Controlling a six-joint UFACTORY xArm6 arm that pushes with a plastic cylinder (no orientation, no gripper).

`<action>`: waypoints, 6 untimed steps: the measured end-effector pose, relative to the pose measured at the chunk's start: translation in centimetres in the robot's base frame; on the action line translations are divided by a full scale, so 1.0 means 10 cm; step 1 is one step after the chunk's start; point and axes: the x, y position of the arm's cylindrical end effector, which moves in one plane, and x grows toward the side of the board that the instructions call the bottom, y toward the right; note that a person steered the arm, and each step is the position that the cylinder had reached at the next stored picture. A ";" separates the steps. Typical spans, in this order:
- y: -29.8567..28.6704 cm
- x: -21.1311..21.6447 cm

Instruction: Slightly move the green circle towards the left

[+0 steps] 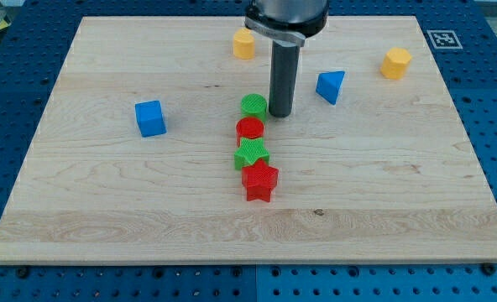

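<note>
Pale wooden board (pixel 106 201) on a blue table, two green blocks, two red, two blue, two yellow, green circle (pixel 253 106) at the top of a middle row, touching red circle (pixel 249 128), my tip (pixel 280 113) just beside its right, holding nothing.

Pale wooden board (pixel 106 210) on blue perforated table (pixel 13 75).

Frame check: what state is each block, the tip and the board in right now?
Green circle: flat on the board, top of the centre column, my tip just to its right.
Red circle: flat, right below the green circle.
Green star: flat, below the red circle.
Red star: flat, bottom of the column.
Blue cube: alone, left.
Blue triangle: alone, right.
Yellow blocks: apart, near the top.
My tip: down at the board.
Board: level.
</note>
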 end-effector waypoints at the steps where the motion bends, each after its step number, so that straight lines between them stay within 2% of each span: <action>1: -0.04 0.00; 3: -0.24 0.01; 4: -0.24 -0.17; 5: -0.56 -0.41; 6: -0.72 -0.39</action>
